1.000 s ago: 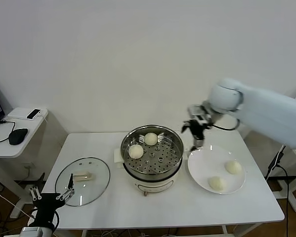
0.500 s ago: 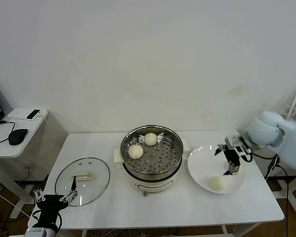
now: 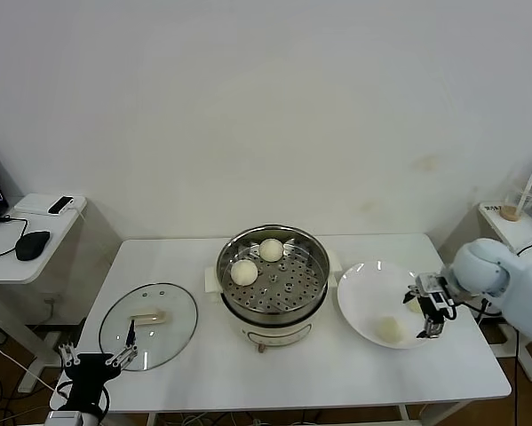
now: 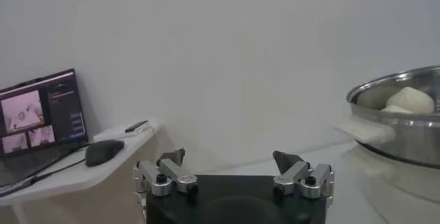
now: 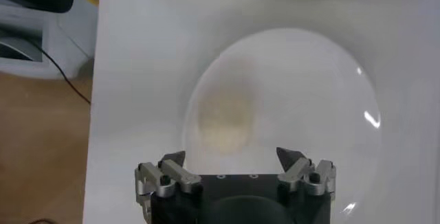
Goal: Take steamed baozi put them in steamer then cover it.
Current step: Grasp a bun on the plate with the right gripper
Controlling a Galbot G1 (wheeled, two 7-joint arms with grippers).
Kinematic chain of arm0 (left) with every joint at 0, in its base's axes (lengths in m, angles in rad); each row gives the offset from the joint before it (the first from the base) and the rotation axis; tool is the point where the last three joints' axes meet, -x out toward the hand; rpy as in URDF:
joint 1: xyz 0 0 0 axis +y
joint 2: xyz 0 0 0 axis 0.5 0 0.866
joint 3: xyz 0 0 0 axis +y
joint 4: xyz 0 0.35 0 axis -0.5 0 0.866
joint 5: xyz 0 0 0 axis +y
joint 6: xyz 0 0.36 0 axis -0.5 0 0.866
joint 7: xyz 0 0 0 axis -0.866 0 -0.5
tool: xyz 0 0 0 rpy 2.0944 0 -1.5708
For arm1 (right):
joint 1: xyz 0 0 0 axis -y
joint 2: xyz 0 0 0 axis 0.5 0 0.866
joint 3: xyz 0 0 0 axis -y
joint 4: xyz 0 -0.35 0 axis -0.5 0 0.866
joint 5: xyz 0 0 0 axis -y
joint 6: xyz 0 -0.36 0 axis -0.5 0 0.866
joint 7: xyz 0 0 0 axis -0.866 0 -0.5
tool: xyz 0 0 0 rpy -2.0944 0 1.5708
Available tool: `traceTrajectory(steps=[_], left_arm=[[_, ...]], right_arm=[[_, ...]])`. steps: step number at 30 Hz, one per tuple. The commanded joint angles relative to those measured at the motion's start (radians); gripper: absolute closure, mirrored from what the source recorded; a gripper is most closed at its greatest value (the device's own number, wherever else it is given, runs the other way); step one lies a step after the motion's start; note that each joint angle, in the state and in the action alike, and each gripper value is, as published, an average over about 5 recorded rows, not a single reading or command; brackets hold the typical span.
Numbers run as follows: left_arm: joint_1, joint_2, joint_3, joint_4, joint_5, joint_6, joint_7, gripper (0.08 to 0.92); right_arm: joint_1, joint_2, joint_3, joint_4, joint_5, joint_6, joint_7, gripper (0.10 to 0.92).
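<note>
The right gripper (image 3: 430,309) is held low over the right edge of the white plate (image 3: 363,288), with its arm reaching in from the right side of the table (image 3: 337,373). Its jaws are spread wide and nothing is held between them. In the right wrist view the two fingertips (image 5: 173,159) are seen apart, and one steamed baozi (image 5: 225,117) lies on the plate just in front of them, not touched. In the head view one bun (image 3: 390,330) is seen on the near part of the plate, and a second bun (image 3: 414,304) is partly hidden behind the gripper.

The left gripper (image 3: 95,362) is parked raised above the near left corner of the table, seen in the head view beside the near rim of the cover (image 3: 150,326). Its jaws are also fully open and empty.

The steamer (image 3: 273,280) stands in the middle of the table, uncovered. Two buns are already placed on its perforated tray, one at the far side (image 3: 271,249) and one to the left (image 3: 243,272). The glass cover lies flat on the table to the left of the steamer, well apart from it, with its cream handle (image 3: 148,316) turned up.

On a small side desk (image 3: 35,232) at the far left a computer mouse (image 3: 32,243) is seen, and a laptop (image 4: 41,112) is shown in the left wrist view.
</note>
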Motion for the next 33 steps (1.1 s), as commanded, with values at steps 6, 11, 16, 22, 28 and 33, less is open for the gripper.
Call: traceTrajectory(steps=[6,11,16,22,28,33], left_arm=[[-0.001,0.002,-0.010,0.007,-0.001,0.000,0.001,0.177],[-0.002,0.002,-0.012,0.010,-0.001,-0.001,0.000,0.177],[-0.001,0.002,-0.014,0.010,-0.002,-0.001,0.000,0.177],[-0.003,0.000,-0.013,0.010,-0.002,-0.001,0.000,0.177],[-0.003,-0.001,-0.013,0.007,-0.002,-0.001,0.000,0.177],[-0.002,0.000,-0.014,0.006,-0.004,-0.001,0.000,0.177]], right_arm=[[-0.083,0.117,0.050,-0.107,-0.032,0.000,0.020,0.203],[-0.084,0.139,0.050,-0.119,-0.031,-0.008,0.025,0.203],[-0.087,0.141,0.049,-0.122,-0.032,-0.016,0.025,0.211],[-0.085,0.141,0.049,-0.121,-0.027,-0.025,0.019,0.286],[-0.073,0.140,0.049,-0.123,-0.018,-0.031,0.002,0.372],[-0.057,0.127,0.056,-0.125,-0.025,-0.023,-0.030,0.396]])
